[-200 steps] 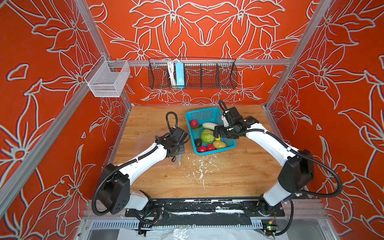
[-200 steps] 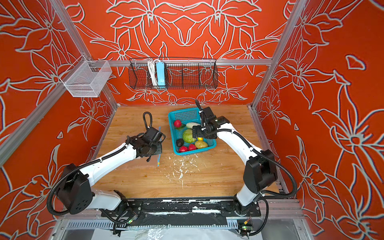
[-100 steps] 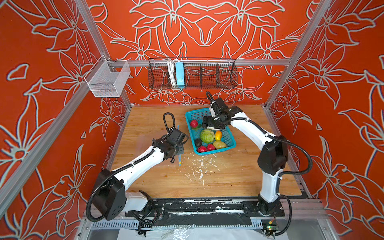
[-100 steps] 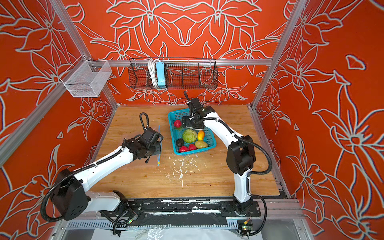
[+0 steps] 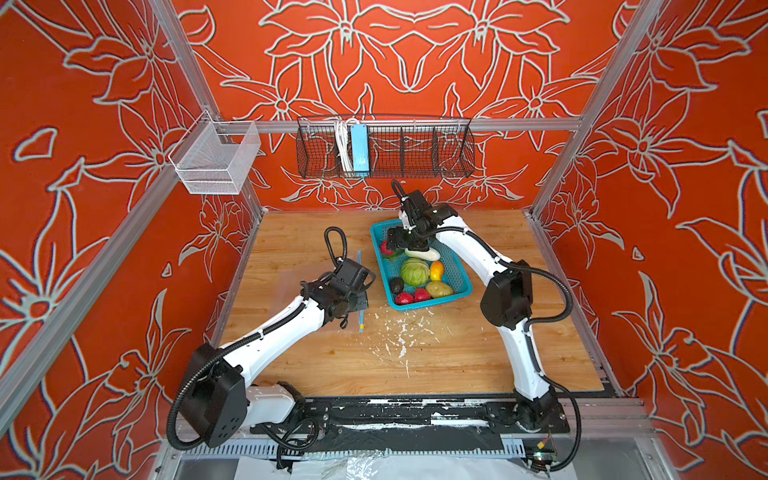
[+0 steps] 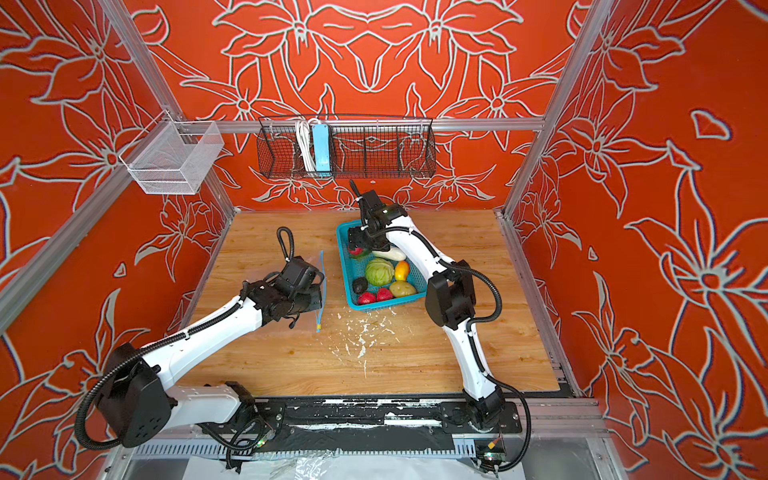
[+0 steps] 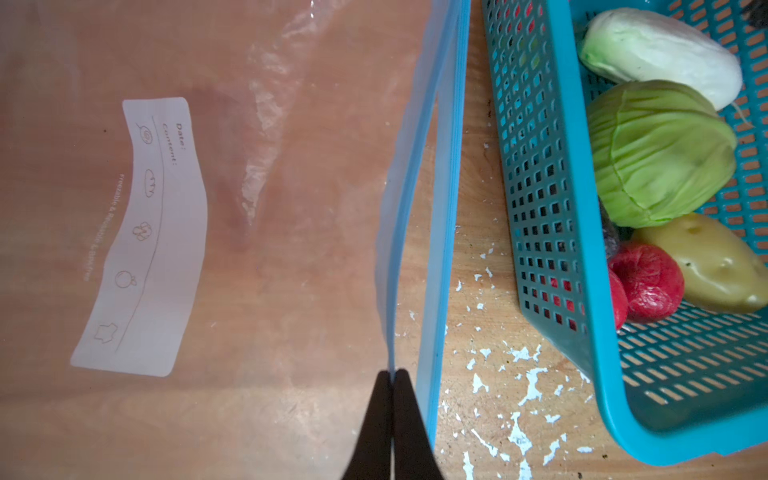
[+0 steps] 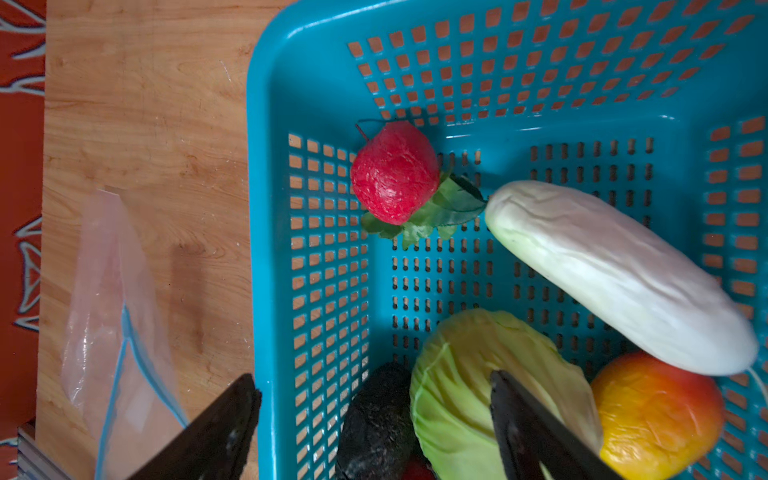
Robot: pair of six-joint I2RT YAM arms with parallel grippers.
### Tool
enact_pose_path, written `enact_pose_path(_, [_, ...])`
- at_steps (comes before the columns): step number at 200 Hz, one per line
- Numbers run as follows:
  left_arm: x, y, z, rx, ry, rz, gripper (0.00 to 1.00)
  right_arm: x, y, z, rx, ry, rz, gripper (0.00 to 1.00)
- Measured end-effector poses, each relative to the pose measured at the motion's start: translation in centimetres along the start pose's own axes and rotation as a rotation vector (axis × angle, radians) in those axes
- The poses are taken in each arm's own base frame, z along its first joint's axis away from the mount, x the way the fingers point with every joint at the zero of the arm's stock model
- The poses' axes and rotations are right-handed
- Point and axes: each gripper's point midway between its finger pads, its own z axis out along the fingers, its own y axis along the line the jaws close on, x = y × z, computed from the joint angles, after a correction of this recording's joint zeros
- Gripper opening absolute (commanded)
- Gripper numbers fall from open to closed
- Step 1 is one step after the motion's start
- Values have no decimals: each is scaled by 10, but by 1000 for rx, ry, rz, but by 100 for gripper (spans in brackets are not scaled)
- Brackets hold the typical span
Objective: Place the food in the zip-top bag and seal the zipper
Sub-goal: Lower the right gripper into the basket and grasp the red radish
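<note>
Plainly, the left jaws are pressed together on one lip of the zipper [image 7: 392, 249], pinching the blue strip and holding it lifted off the other lip, so the mouth of the bag [image 7: 249, 249] gapes toward the basket [image 7: 540, 208]. The clear bag lies on the desk [image 5: 457, 353] just left of centre in both top views, beside the basket but not touching it.

The right jaws are spread wide and hold nothing. They hang over the far end of the basket, a little above centre in both top views. One finger [image 8: 536, 432] is over the cabbage [image 8: 465, 374], the other over the basket's side wall.

All the food sits in the basket. Under the right jaws are the radish [image 8: 395, 172] and the long white vegetable, the radish's leaves touching the white vegetable's tip. Nearer are the avocado [image 8: 378, 419], the cabbage and the mango [image 8: 656, 415]. At the near end lie the two round red things and the potato [image 5: 439, 289].
</note>
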Motion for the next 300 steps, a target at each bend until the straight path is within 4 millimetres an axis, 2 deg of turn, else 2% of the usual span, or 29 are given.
enact_pose_path(74, [-6, -2, -11, 26, -33, -6, 0, -12, 6, 34, -46, -18, 63, 86])
enact_pose_path(171, [-4, -4, -15, 73, -54, -3, 0, -14, -11, 80, 10, -15, 154, 82])
enact_pose_path(240, [-4, -7, -15, 94, -58, 9, 0, -28, -15, 93, 27, -64, 180, 79])
enact_pose_path(272, [-3, -8, -15, 102, -52, 11, 0, -27, -20, 105, 41, -65, 189, 73])
enact_pose_path(300, [-2, -9, -15, 105, -49, 27, 0, -28, -22, 109, 40, -68, 206, 60])
